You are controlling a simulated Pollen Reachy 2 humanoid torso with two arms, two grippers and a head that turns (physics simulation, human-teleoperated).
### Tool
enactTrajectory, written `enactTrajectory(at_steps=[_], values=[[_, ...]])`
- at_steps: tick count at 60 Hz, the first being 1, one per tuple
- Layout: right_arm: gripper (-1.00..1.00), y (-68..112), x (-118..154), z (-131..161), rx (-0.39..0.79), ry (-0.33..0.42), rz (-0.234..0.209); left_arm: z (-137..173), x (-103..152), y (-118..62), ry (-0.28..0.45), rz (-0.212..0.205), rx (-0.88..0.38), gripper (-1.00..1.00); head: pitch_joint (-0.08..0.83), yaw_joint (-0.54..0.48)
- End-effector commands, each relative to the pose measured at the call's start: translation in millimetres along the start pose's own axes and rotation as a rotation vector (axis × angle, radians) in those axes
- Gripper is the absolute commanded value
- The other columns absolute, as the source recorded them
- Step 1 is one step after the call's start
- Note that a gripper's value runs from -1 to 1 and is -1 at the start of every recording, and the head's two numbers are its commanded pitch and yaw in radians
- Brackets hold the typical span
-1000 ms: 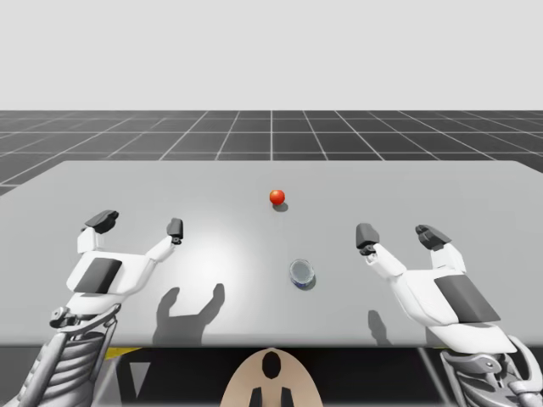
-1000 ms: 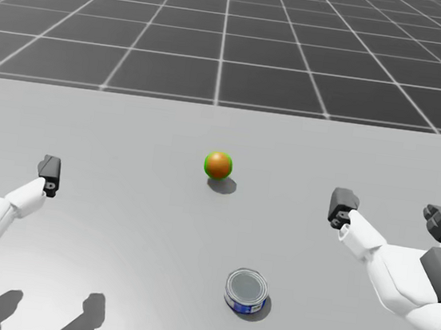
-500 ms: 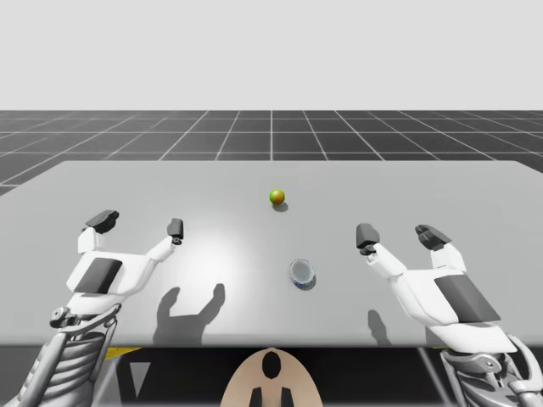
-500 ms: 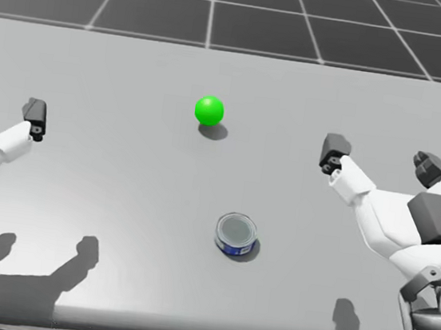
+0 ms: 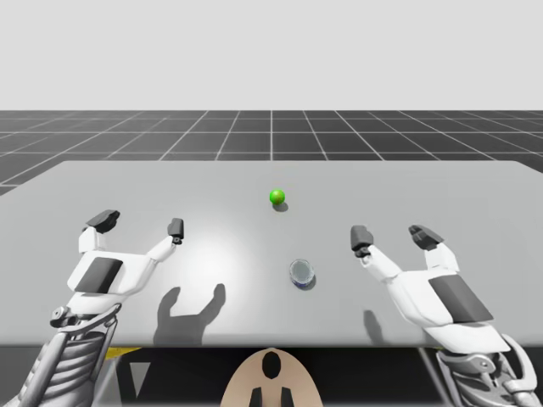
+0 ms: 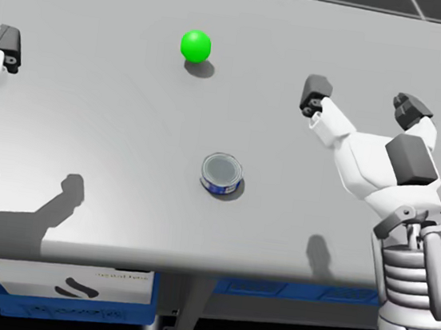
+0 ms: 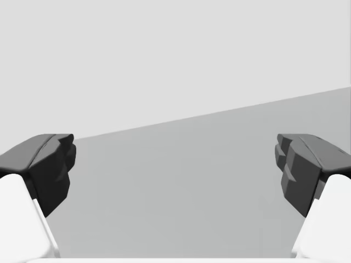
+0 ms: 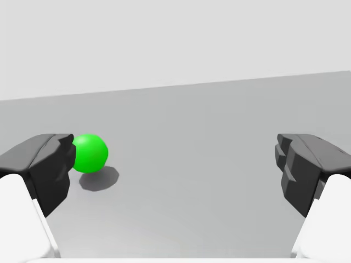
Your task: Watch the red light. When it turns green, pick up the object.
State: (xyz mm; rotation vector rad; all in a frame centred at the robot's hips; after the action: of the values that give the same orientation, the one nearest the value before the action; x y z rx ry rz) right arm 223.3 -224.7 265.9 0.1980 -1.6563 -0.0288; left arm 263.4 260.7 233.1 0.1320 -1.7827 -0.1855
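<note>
You can read the can point(image 6: 222, 173) best from the head view: grey lid, blue side, upright on the table point(image 5: 170, 182), nothing touching it. From the high view its colours are hard to tell. Beyond the can the round light point(image 5: 277, 197) glows green. The right tool point(image 5: 393, 236) hovers right of the can, fingers wide apart; its wrist view catches the light just past one finger. The left tool point(image 5: 138, 224) hangs well left of the can, equally spread; the head view's edge cuts it down to one fingertip point(image 6: 8, 38).
</note>
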Motion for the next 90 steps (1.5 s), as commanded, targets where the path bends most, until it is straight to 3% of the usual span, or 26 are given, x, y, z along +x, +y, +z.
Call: enactTrajectory(at_steps=[1, 4, 12, 16, 17, 19, 24, 29, 35, 46, 57, 66, 79, 82, 83, 84, 85, 86, 90], values=[[-1.0, 10.1, -5, 4, 0.047, 0.036, -0.071, 0, 0, 0.3, 0.003, 0.004, 0.002, -1.0, 0.753, -0.13], [-1.0, 15.6, -6, 10, 0.084, 0.058, -0.083, 0, 0, 0.6, 0.005, 0.006, 0.003, -1.0, 0.754, -0.13], [-1.0, 26.4, -10, 26, 0.163, 0.11, -0.054, 0, 0, 1.4, 0.007, 0.008, 0.004, -1.0, 0.759, -0.13], [-1.0, 33.5, -16, 33, 0.21, 0.144, -0.091, 0, 0, 1.6, 0.008, 0.008, 0.004, -1.0, 0.76, -0.13], [-1.0, 37.5, -20, 35, 0.208, 0.131, -0.109, 0, 0, 1.7, 0.009, 0.009, 0.003, -1.0, 0.761, -0.13], [-1.0, 40.1, -26, 36, 0.248, 0.122, -0.085, 0, 0, 1.7, 0.009, 0.009, 0.002, -1.0, 0.762, -0.12], [-1.0, 48.1, -49, 37, 0.306, 0.187, -0.123, 0, 0, 2.0, 0.01, 0.009, 0.001, -1.0, 0.763, -0.12], [-1.0, 50.9, -73, 31, 0.324, 0.241, -0.119, 0, 0, 2.5, 0.01, 0.01, 0.0, -1.0, 0.767, -0.12], [-1.0, 56.1, -100, 25, 0.357, 0.292, -0.097, 0, 0, 2.8, 0.011, 0.01, 0.0, -1.0, 0.772, -0.12], [-1.0, 66.0, -124, 16, 0.404, 0.365, -0.048, 1, -1, 2.6, 0.012, 0.01, 0.0, -1.0, 0.779, -0.13], [-1.0, 69.4, -135, -7, 0.376, 0.386, -0.015, 1, -1, 2.2, 0.012, 0.01, -0.001, -1.0, 0.781, -0.13], [-1.0, 74.0, -147, -28, 0.349, 0.389, 0.047, 1, 0, 1.7, 0.012, 0.013, -0.002, -1.0, 0.782, -0.13], [-1.0, 82.7, -156, -35, 0.364, 0.419, 0.086, 2, 1, 0.5, 0.011, 0.013, -0.003, -1.0, 0.784, -0.12], [-1.0, 83.9, -159, -35, 0.375, 0.414, 0.121, 2, 1, 0.4, 0.012, 0.013, -0.003, -1.0, 0.783, -0.12], [-0.83, 83.5, -160, -33, 0.386, 0.414, 0.133, 3, 1, 0.4, 0.012, 0.013, -0.003, -1.0, 0.783, -0.12], [-0.44, 83.7, -161, -33, 0.382, 0.407, 0.128, 3, 1, 0.4, 0.012, 0.013, -0.003, -1.0, 0.783, -0.12], [-0.44, 83.7, -161, -33, 0.382, 0.407, 0.128, 3, 1, 0.4, 0.012, 0.013, -0.003, -1.0, 0.783, -0.12], [0.93, 83.8, -161, -31, 0.386, 0.403, 0.137, 3, 1, 0.4, 0.012, 0.013, -0.003, -1.0, 0.782, -0.12], [1.0, 83.7, -159, -29, 0.383, 0.413, 0.124, 3, 1, 0.2, 0.013, 0.013, -0.003, -1.0, 0.78, -0.13]])
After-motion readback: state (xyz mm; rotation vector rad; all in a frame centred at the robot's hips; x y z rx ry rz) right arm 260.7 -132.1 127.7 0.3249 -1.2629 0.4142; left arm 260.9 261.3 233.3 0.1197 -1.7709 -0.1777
